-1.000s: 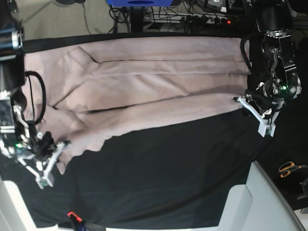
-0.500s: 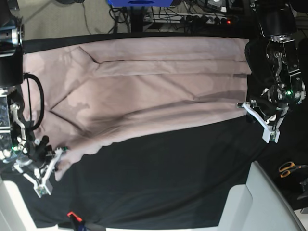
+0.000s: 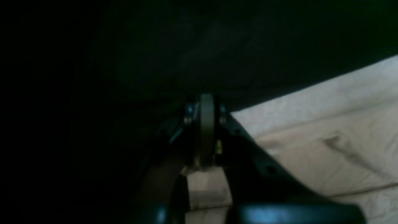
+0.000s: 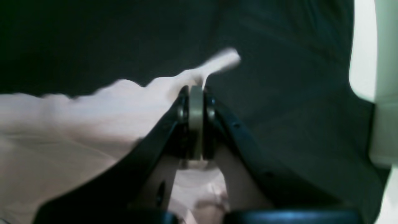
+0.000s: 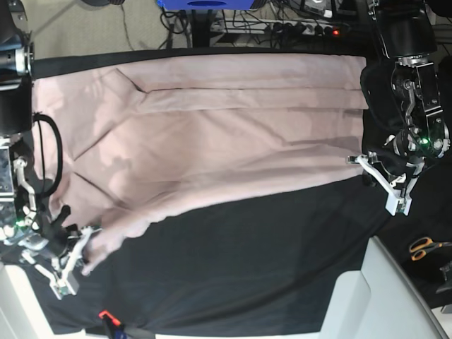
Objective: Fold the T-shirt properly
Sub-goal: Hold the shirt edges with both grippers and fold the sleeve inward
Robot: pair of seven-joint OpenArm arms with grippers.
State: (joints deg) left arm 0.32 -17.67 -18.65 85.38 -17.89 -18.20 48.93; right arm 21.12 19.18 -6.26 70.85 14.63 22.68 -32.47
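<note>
The pale pink T-shirt point(image 5: 212, 127) lies spread across the far half of the black table cloth point(image 5: 247, 261), with long creases running left to right. My left gripper point(image 5: 353, 161) is at the shirt's near right corner, jaws shut on the hem. In the left wrist view the shut gripper point(image 3: 206, 104) has pink fabric point(image 3: 326, 140) right beside it and under it. My right gripper point(image 5: 87, 234) is shut on the shirt's near left edge. In the right wrist view a flap of fabric point(image 4: 222, 62) sticks out past the shut gripper point(image 4: 196, 91).
A white bin point(image 5: 385, 296) stands at the near right corner, with orange-handled scissors point(image 5: 424, 247) beyond it. A small red-tipped object point(image 5: 106, 316) lies at the near edge. Cables and a power strip point(image 5: 296, 28) lie on the floor behind the table.
Both grippers have moved toward the near edge, pulling the shirt's near edge with them. The right gripper moved farthest. More of the shirt now lies flat.
</note>
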